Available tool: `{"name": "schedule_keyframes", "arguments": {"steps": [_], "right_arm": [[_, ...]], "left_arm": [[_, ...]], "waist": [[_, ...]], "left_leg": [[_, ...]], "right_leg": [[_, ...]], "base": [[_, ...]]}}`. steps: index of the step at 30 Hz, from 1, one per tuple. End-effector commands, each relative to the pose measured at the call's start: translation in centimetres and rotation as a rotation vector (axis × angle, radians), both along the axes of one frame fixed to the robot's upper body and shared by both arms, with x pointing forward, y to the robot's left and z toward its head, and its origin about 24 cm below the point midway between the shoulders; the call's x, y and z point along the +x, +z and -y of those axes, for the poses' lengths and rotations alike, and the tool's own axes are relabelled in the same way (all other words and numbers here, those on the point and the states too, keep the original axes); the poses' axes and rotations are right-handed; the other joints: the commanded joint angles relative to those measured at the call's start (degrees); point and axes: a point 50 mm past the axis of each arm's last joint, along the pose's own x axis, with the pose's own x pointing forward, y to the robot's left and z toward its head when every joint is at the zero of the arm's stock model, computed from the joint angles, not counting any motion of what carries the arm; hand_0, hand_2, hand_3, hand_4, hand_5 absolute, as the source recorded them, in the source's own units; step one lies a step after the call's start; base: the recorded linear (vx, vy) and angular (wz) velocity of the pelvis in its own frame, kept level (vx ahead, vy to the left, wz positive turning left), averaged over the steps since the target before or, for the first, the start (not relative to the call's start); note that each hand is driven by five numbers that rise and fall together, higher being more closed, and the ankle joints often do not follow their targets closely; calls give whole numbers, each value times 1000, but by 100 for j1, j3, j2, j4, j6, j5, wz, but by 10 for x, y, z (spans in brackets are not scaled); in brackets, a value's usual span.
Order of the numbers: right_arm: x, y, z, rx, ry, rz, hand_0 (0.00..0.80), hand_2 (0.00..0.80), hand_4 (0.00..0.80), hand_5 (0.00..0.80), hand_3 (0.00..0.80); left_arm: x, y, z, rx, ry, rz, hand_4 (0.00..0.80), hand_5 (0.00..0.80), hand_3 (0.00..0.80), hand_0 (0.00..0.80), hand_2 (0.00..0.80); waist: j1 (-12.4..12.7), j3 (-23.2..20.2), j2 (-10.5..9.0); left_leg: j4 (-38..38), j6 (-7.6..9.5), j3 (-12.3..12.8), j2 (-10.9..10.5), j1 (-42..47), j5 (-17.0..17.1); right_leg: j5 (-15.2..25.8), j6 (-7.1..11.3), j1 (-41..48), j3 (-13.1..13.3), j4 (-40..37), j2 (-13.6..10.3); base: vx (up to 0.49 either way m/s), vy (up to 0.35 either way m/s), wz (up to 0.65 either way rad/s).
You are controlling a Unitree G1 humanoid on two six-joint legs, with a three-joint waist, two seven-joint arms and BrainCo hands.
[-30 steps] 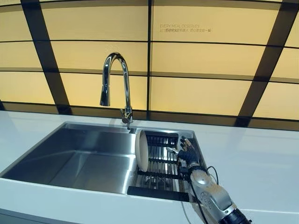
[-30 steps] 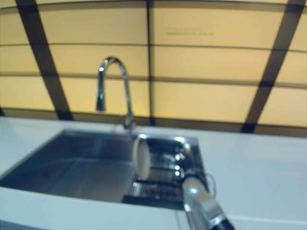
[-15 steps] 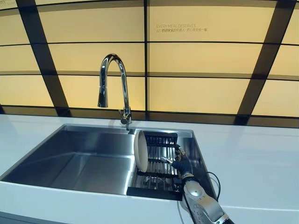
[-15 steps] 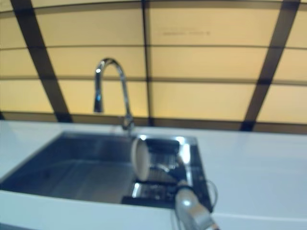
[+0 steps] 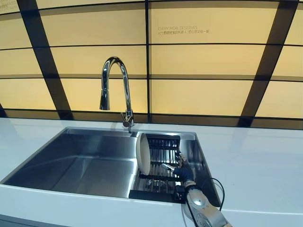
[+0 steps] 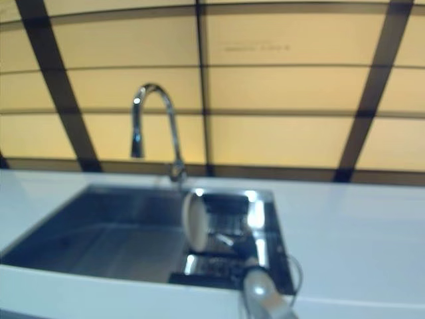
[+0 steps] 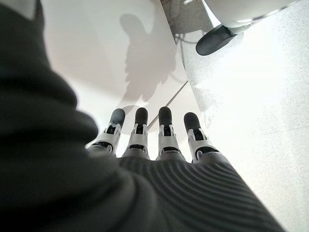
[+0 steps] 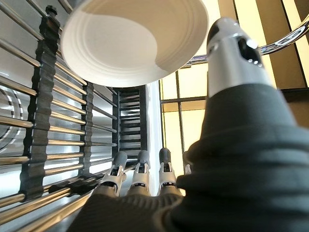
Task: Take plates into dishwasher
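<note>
Your right hand (image 5: pixel 182 169), fingers straight, empty, beside the round glossy white plate (image 5: pixel 143 153) upright on the ribbed sink rack (image 5: pixel 161 177).

2 bits of print in view: one at the top left corner, and small pale lettering (image 5: pixel 182 30) on the yellow wall panel (image 5: pixel 199 21) behind the sink, in the top row of panels, just right of the dark vertical strip (image 5: pixel 147 56) and up and to the right of the faucet (image 5: pixel 115 90). It runs in 2 short lines, the upper in capital letters, the lower in finer mixed characters. In the right eye view the same lettering (image 6: pixel 256 47) is a blur. Wrist views: no lettering readable.
</note>
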Motion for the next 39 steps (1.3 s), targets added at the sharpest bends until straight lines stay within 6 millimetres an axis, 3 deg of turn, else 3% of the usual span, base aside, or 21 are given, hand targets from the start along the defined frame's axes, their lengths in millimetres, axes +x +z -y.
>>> {"name": "schedule_keyframes", "arguments": {"steps": [1, 9, 16, 39], "right_arm": [[6, 17, 1, 79, -8, 115, 0, 0, 0, 0, 0], [6, 23, 1, 48, 57, 179, 0, 0, 0, 0, 0], [7, 44, -3, 19, 105, 290, 0, 0, 0, 0, 0], [19, 57, -5, 1, 120, 303, 0, 0, 0, 0, 0]], "left_arm": [[13, 0, 7, 9, -14, 19, 0, 0, 0, 0, 0], [12, 0, 4, 13, -17, 9, 0, 0, 0, 0, 0], [12, 0, 3, 13, -30, 5, 0, 0, 0, 0, 0], [7, -1, 1, 15, -36, -3, 0, 0, 0, 0, 0]], "waist": [[90, 69, -134], [93, 54, -144], [117, 75, -162], [201, 56, -206]], "left_leg": [[18, 261, -44, -386, -56, -406], [18, 252, -38, -384, -59, -406], [18, 258, -25, -383, -38, -415], [18, 225, -50, -360, 24, -419]], "right_leg": [[-293, 591, 66, -100, 254, -255], [-286, 593, 86, -138, 218, -257], [-293, 580, 102, -169, 209, -250], [-284, 536, 217, -234, 134, -212]], "base": [[0, 0, 0], [0, 0, 0], [0, 0, 0], [0, 0, 0]]}}
